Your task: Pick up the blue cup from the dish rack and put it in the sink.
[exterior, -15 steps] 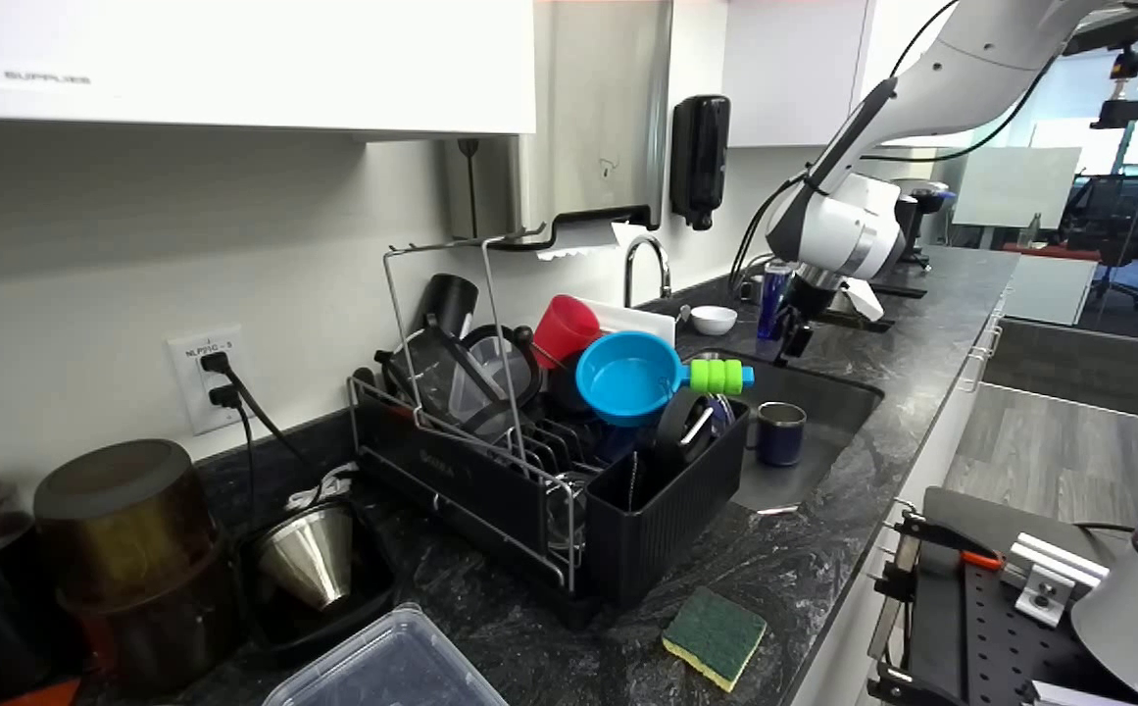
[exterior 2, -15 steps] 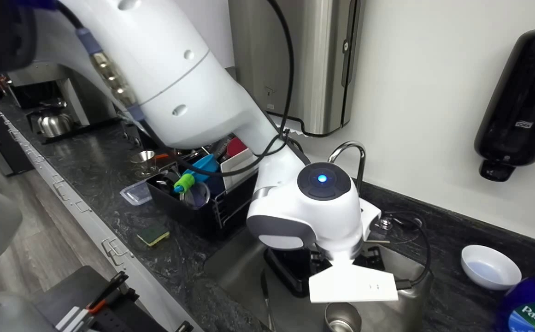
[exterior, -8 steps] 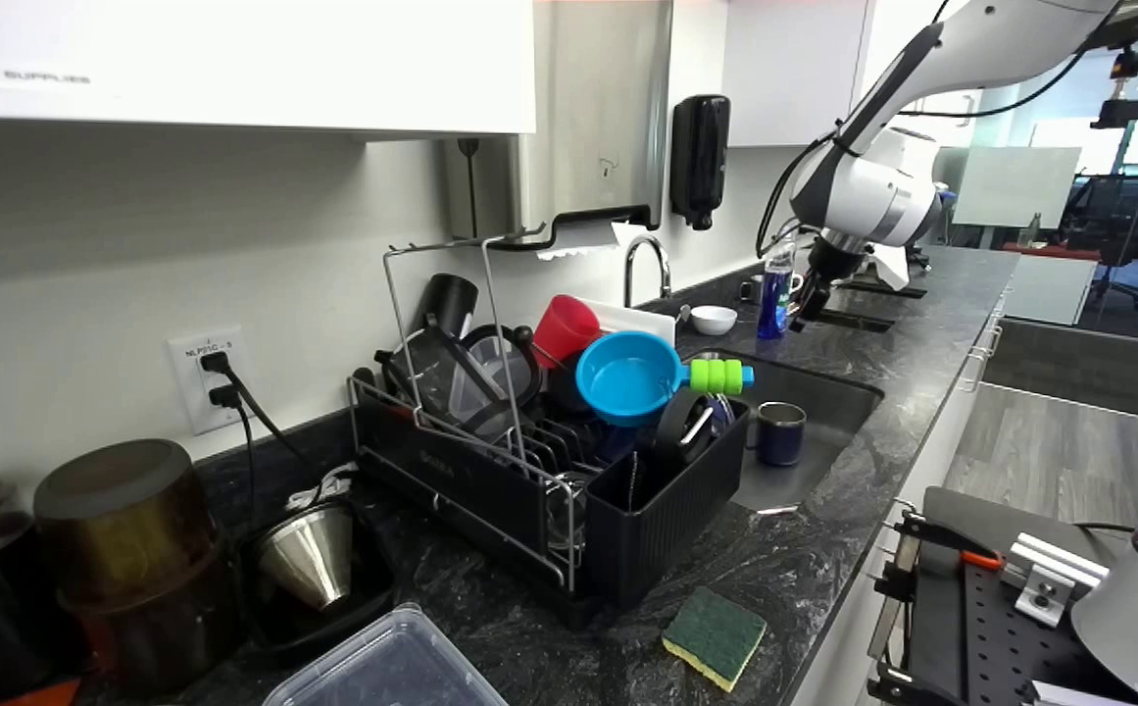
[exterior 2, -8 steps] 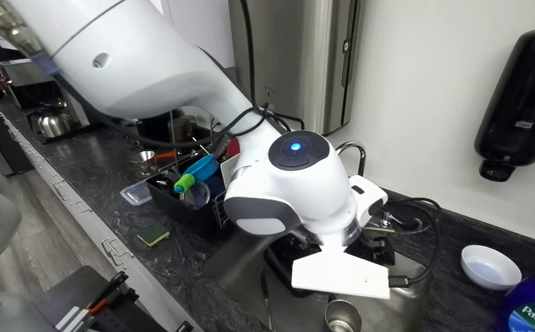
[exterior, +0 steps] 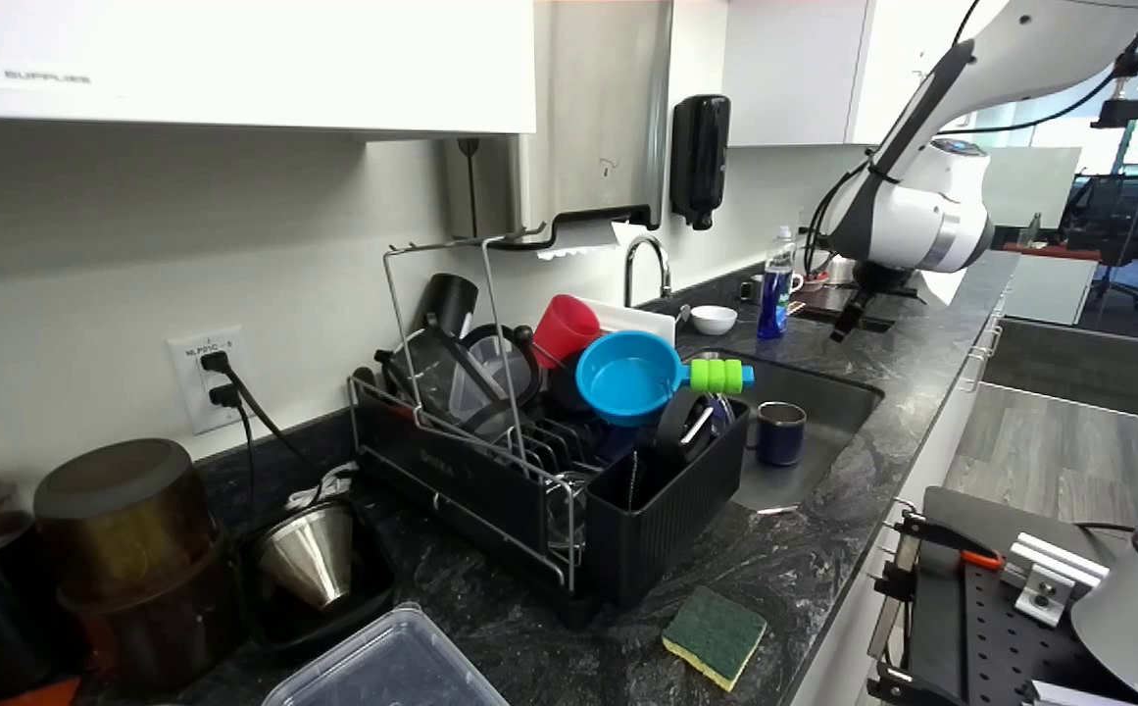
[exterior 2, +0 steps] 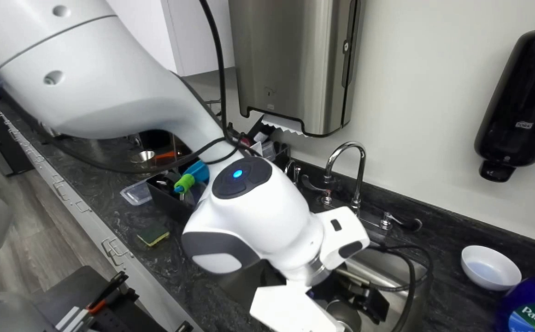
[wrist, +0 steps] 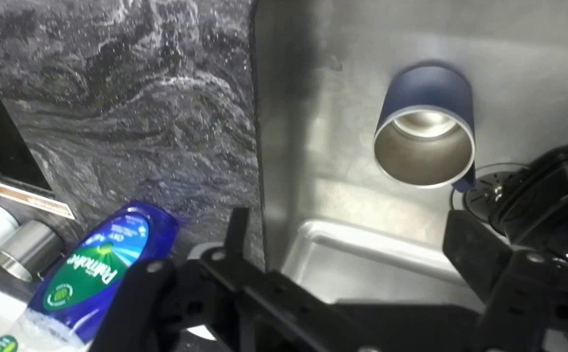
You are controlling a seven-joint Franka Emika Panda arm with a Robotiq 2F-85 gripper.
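A dark blue cup (exterior: 780,433) with a steel inside stands in the sink (exterior: 843,397). In the wrist view the cup (wrist: 425,93) sits upright on the sink floor (wrist: 352,98), its handle towards the drain. My gripper (wrist: 346,215) is open with nothing between its fingers, above the sink and apart from the cup. In an exterior view the gripper (exterior: 853,319) hangs past the sink's far end; elsewhere the wrist partly hides it. The black dish rack (exterior: 667,520) holds a bright blue pan (exterior: 627,378) with a green handle, a red cup (exterior: 567,328) and other dishes.
A soap bottle (wrist: 102,269) and a white bowl (exterior 2: 490,267) stand on the counter by the sink. A faucet (exterior 2: 359,175) rises behind it. A black container (wrist: 557,205) lies in the sink near the drain. A sponge (exterior: 716,637) lies before the rack.
The arm has moved away from the dish rack, along the counter past the sink, and the wrist has turned. The cup and the rack's dishes have not moved.
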